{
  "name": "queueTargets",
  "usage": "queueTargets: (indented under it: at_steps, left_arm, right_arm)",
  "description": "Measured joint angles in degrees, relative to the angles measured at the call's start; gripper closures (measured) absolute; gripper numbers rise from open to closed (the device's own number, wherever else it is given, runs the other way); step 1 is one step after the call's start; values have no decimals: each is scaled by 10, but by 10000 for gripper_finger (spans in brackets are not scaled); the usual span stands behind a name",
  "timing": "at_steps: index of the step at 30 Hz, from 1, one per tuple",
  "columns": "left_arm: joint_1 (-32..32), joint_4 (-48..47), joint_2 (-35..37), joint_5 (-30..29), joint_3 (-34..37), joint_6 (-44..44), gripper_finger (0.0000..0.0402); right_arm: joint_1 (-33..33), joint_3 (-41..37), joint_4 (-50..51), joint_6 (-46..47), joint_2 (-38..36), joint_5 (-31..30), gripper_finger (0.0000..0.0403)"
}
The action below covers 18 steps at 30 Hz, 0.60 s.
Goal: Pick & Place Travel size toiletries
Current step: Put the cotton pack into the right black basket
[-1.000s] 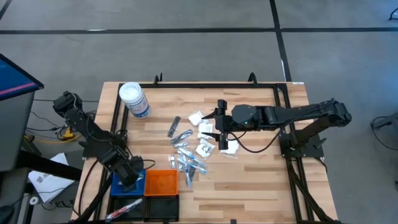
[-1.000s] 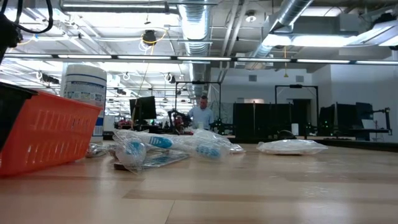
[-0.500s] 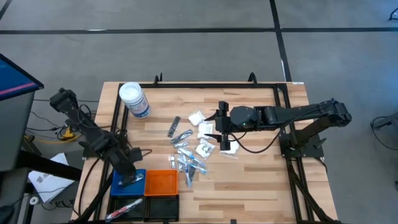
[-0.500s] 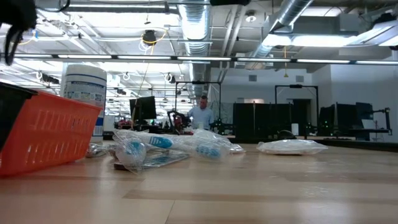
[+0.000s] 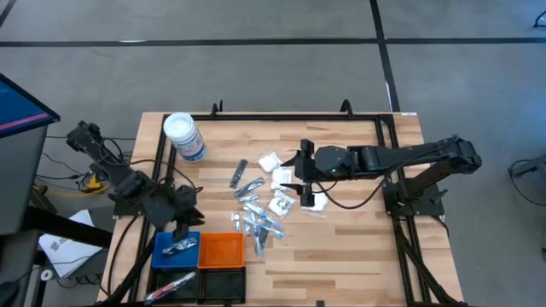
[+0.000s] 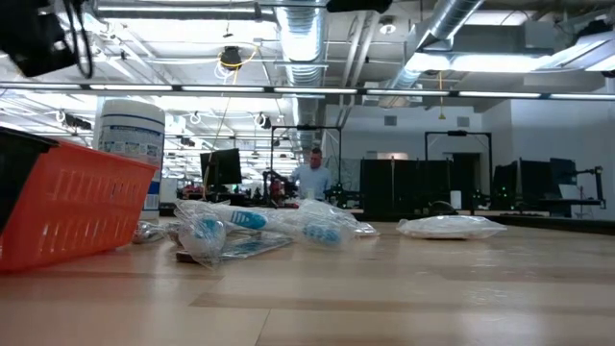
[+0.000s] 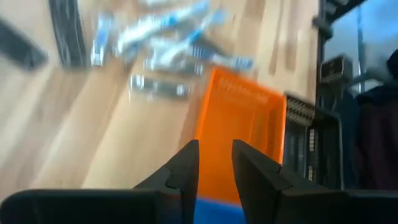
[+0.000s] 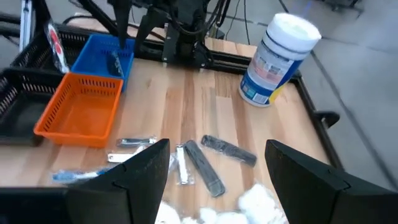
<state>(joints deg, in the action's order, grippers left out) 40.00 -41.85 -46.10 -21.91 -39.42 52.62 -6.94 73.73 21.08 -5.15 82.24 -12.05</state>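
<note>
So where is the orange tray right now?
In the high view the orange tray sits near the table's front edge on the left arm's side, between the blue tray and the toiletries pile.

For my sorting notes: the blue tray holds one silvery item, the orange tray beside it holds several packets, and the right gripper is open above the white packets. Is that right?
Not quite: the orange tray is empty, as the high view and right wrist view show. The rest stands: the blue tray holds one silvery item, and the right gripper is open above the white packets.

Overhead cam straight down, low cam table-level, wrist cams fwd (left blurry); shared: orange tray [image 5: 221,250].
</note>
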Motion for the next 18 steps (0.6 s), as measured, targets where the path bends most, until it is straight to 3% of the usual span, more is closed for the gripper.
queueTargets:
  at_steps: [11, 18]
  left_arm:
    - [-57, 189, -20, -128, -1, -258, 311]
    - [-93, 243, -44, -152, -1, -352, 311]
  right_arm:
    - [-5, -1, 163, 87, 73, 1, 145]
    - [-4, -1, 236, 158, 91, 0, 145]
